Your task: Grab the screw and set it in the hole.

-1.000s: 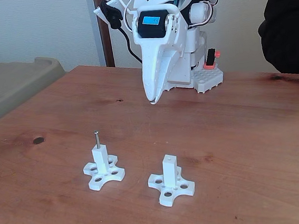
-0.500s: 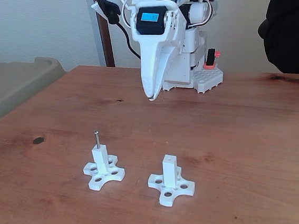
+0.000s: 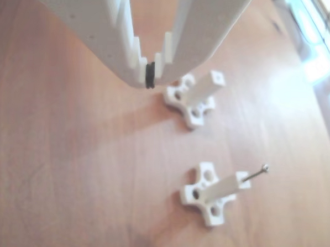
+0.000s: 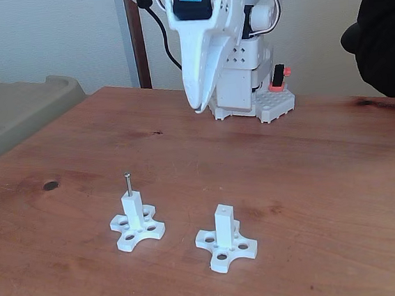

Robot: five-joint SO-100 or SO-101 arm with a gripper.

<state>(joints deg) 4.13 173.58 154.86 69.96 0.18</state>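
The thin dark screw [image 4: 127, 183] stands upright in the hole in the top of the left white post [image 4: 133, 209] in the fixed view. In the other view the screw [image 3: 256, 172] sticks out of the end of the lower post [image 3: 223, 187]. The second post [image 4: 224, 224] has a tiny bare hole [image 4: 222, 208] in its end face, and this post [image 3: 202, 91] lies just beside the fingertips in the other view. My gripper [image 4: 197, 108] hangs shut and empty, well above the table and behind both posts. Its toothed fingers meet at the tip of the gripper [image 3: 149, 78].
The arm's white base [image 4: 255, 97] stands at the back of the wooden table [image 4: 326, 177]. A grey bin [image 4: 12, 113] sits off the table's left edge. A person's dark sleeve [image 4: 382, 32] is at the upper right.
The shut gripper has risen. The screw and both posts have not moved.
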